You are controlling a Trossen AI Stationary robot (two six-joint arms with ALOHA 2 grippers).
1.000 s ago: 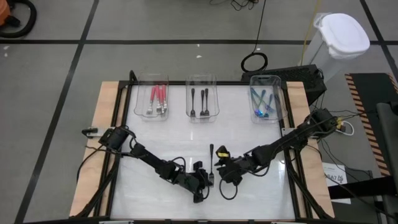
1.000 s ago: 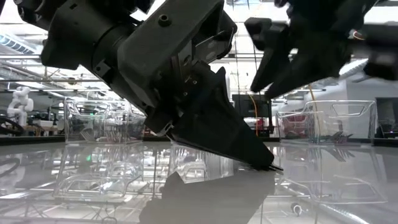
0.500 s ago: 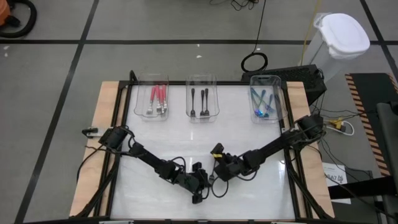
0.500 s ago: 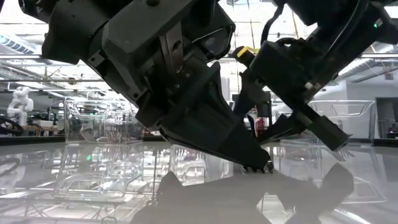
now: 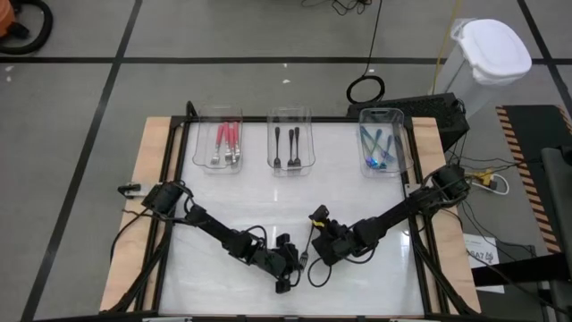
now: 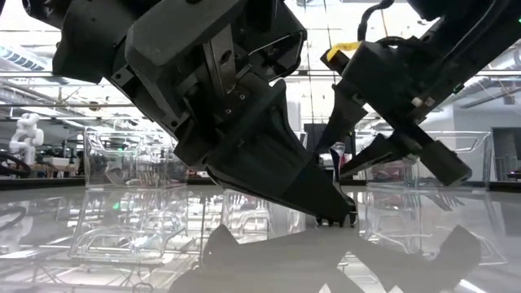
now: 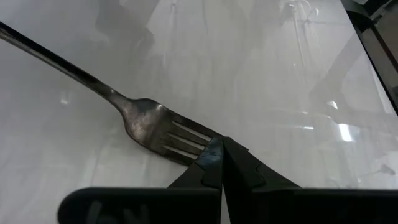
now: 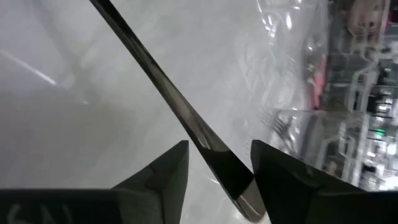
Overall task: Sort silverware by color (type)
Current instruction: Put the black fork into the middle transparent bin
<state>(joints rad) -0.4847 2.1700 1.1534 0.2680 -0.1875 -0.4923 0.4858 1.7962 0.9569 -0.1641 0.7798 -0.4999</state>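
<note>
We see the left gripper (image 7: 222,163) pinched on the fork (image 7: 146,121) tines, the right gripper (image 8: 216,163) spread around its handle (a mistimed closing could knock it loose).

Robotics lab / test floor, not a home or kitchen. Grey floor (image 5: 80,89) marked out in cells with black tape lines. Purpose-built bench: glossy white table (image 5: 357,179) in a black frame, bare plywood strips along its left and right edges, two dark arms bolted at the sides. Loose cables and a coiled black cable (image 5: 365,88) on the floor past the table's far edge, white-lidded bin (image 5: 488,55) beyond the far right corner, hazard-striped edging (image 5: 513,130) further right. Low view: large open hall behind, ceiling strip lights, racks and benches, a white humanoid robot (image 6: 26,134) parked far left.
</note>
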